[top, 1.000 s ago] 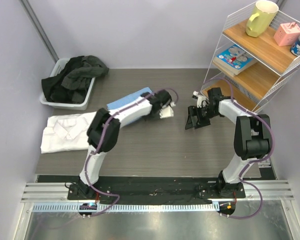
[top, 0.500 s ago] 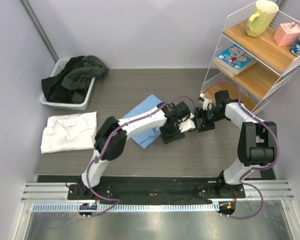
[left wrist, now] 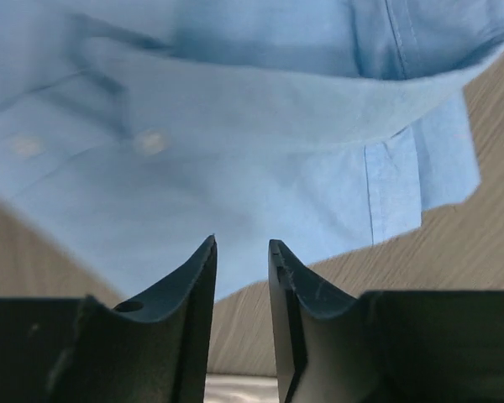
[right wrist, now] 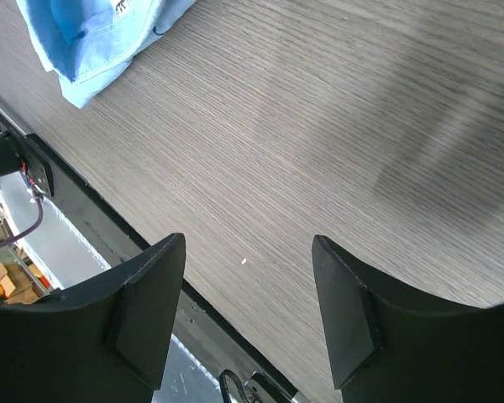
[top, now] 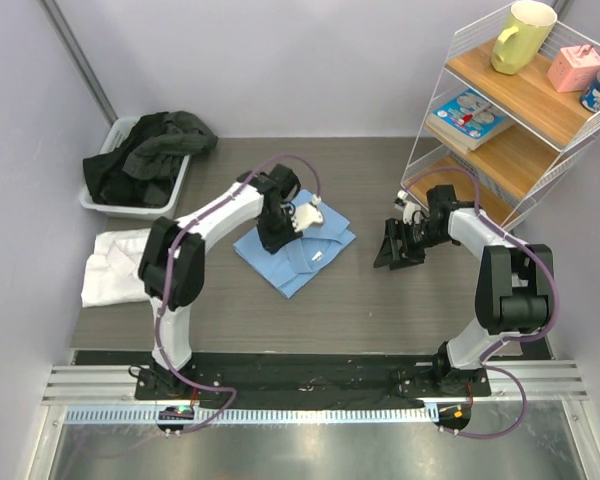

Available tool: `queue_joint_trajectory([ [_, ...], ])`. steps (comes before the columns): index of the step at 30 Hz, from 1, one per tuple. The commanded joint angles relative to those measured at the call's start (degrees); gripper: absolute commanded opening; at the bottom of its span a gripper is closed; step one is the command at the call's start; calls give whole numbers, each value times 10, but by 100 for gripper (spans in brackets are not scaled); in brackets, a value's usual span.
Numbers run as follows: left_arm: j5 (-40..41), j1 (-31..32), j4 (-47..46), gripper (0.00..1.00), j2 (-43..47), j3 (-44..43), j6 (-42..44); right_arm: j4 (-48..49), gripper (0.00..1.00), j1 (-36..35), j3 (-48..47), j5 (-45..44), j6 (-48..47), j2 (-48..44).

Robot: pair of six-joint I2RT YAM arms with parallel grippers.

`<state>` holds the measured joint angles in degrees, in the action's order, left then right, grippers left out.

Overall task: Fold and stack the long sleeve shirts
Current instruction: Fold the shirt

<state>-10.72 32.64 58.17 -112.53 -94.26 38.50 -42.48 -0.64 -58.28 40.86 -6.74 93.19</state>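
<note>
The left gripper [left wrist: 242,243], its dark fingers drawn close but not touching and pinching nothing, hovers just above the folded light blue button-front cloth shirt [top: 302,258], which lies corner-on at the centre of the top view. The right gripper [right wrist: 248,238], spread wide and empty, hangs over the grey wood-grain table [top: 380,310] right of that shirt. The flat white cloth shirt [top: 115,268] lies well apart at the left edge, so the left arm looks nearer for stacking.
</note>
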Motion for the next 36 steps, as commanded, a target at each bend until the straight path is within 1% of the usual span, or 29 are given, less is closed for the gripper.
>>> queue_joint_trajectory([
  [1,14,24,-41,29,-31,63,64,-2,67,-1,-3,7,8,-39],
  [3,18,39,-60,26,-50,79,43,-8,67,-1,-3,-6,0,-45],
  [4,13,51,-56,25,-56,86,14,-9,67,-1,-4,-10,-3,-47],
  [6,-14,115,-46,24,-71,87,-29,-17,67,-1,-17,-23,-21,-45],
  [7,-30,142,-45,23,-74,78,-90,-19,67,15,-23,-25,-27,-42],
  [8,-55,199,-46,23,-81,63,-120,-18,67,20,-38,-30,-34,-36],
  [9,-106,224,-50,24,-87,42,-161,-19,67,23,-49,-37,-38,-28],
  [10,-137,241,-53,26,-93,-22,-202,-18,67,27,-60,-39,-40,-22],
  [11,-167,254,-58,28,-95,-48,-277,-20,67,34,-82,-42,-42,-8],
  [12,-214,254,-78,34,-88,-70,-307,-22,67,35,-93,-53,-44,-3],
  [13,-224,248,-93,37,-74,-82,-329,-26,67,35,-103,-59,-48,0],
  [14,-233,231,-108,41,-55,-71,-346,-27,67,35,-114,-62,-54,4],
  [15,-253,217,-158,51,7,-50,-352,-26,68,35,-119,-63,-58,7],
  [16,-261,199,-189,55,38,-23,-367,-27,68,32,-123,-61,-60,13],
  [17,-271,161,-214,58,72,36,-382,-27,69,28,-134,-62,-60,19],
  [18,-283,140,-237,68,123,57,-401,-26,70,16,-140,-65,-61,36],
  [20,-288,84,-238,79,159,83,-404,-14,74,6,-155,-78,-57,53],
  [21,-281,65,-230,92,172,88,-407,-3,76,-27,-160,-89,-51,73],
  [22,-271,46,-226,99,200,96,-412,11,77,-38,-166,-106,-43,82],
  [25,-263,-53,-230,100,258,124,-426,23,81,-90,-227,-119,-21,134],
  [27,-261,-91,-232,100,285,133,-431,28,83,-109,-257,-128,-14,159],
  [28,-262,-128,-236,100,296,133,-448,26,84,-130,-273,-140,-14,188],
  [29,-252,-147,-254,100,323,134,-461,25,84,-140,-304,-167,-20,202],
  [31,-250,-184,-289,100,356,154,-518,17,84,-156,-332,-177,-27,245],
  [32,-262,-218,-340,100,389,165,-527,11,83,-169,-365,-177,-35,262],
  [33,-265,-231,-360,100,411,178,-531,4,81,-175,-384,-177,-41,276],
  [34,-239,-243,-377,100,429,195,-534,-8,78,-182,-401,-177,-48,289],
  [35,-200,-243,-382,100,445,201,-540,-14,68,-198,-431,-177,-57,316],
  [36,-119,-243,-360,100,474,203,-545,-16,63,-206,-444,-179,-77,327],
])
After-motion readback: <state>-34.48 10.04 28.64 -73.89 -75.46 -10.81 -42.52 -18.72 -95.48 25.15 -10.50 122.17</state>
